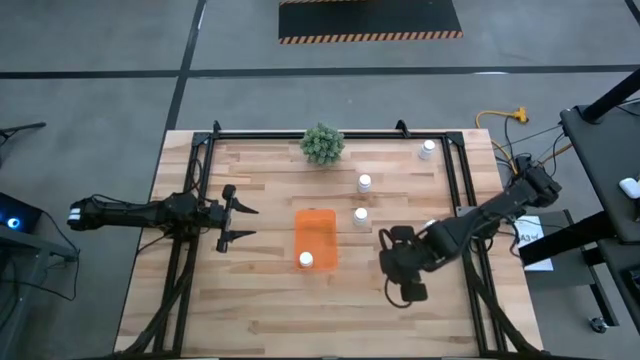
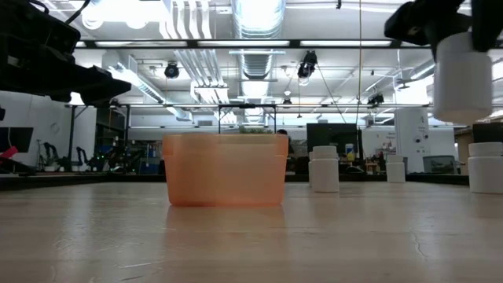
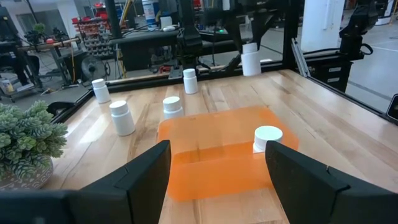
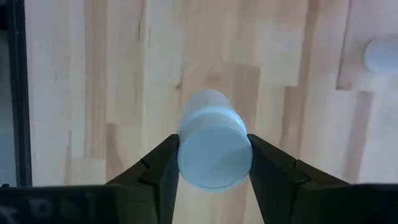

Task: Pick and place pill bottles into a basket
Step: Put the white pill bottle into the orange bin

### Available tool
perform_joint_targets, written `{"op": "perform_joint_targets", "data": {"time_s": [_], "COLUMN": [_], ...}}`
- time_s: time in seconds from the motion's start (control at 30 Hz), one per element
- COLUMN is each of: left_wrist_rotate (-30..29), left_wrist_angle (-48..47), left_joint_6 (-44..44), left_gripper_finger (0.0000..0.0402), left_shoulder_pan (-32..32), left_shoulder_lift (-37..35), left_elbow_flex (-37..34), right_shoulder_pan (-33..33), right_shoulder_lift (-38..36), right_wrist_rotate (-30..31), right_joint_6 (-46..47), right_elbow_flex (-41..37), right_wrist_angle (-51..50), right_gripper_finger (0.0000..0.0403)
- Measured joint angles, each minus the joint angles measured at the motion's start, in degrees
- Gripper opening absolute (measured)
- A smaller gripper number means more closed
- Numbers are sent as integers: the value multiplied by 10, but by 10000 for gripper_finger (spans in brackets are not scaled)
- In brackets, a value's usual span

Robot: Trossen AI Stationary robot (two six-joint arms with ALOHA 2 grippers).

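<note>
The orange basket (image 1: 316,238) stands mid-table with one white pill bottle (image 1: 306,260) inside at its near end. My right gripper (image 1: 395,257) hangs to the basket's right, shut on another pill bottle (image 2: 462,75) held high above the table. More bottles stand on their bases on the wood: two (image 1: 361,216) (image 1: 365,183) right of the basket and one (image 1: 428,150) at the far right. My left gripper (image 1: 243,222) waits open, left of the basket, pointing level at it. My right gripper pinches the bottle's cap (image 4: 186,152) between its two fingers, one on each side. The fingers come from above, pointing steeply down. The bottle hangs upright below them, its base (image 2: 462,114) lifted clear of the table.
A small green bushy plant (image 1: 322,144) sits at the far edge behind the basket. A black frame (image 1: 455,180) runs along the table's sides. One more bottle (image 2: 487,167) stands low at the right in the low view. Bare wood lies near the front edge.
</note>
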Motion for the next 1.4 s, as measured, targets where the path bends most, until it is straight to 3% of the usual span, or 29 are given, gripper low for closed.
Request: {"op": "perform_joint_targets", "data": {"time_s": [0.4,0.77,1.4], "left_wrist_rotate": [0,0,0], "left_wrist_angle": [-1,0,0], "left_joint_6": [0,0,0], "left_gripper_finger": [245,245,245], "left_shoulder_pan": [0,0,0], "left_shoulder_lift": [-1,0,0], "left_elbow_flex": [0,0,0], "right_shoulder_pan": [-76,-107,-155], "right_shoulder_lift": [37,157,340], "right_wrist_rotate": [-3,1,3], "right_joint_6": [-107,-232,-353], "right_elbow_flex": [83,222,454], "right_wrist_angle": [-31,-56,-123], "right_gripper_finger": [150,150,151]}}
